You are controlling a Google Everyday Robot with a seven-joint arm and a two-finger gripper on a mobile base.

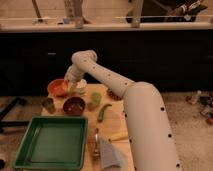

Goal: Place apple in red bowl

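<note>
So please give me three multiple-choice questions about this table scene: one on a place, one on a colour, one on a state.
1. Where is the gripper?
A. over the green rectangular tray
B. at the back of the table, beside the bright orange-red round bowl
C. off the table

2. What colour is the round bowl in front of that one?
A. maroon-brown
B. blue
C. white

3. What does the green rectangular tray hold?
A. two bowls
B. a long green vegetable
C. nothing

Answers:
1. B, the gripper hangs just right of the orange-red bowl.
2. A, its rim and inside are dark maroon.
3. C, only its bare green floor shows.
</note>
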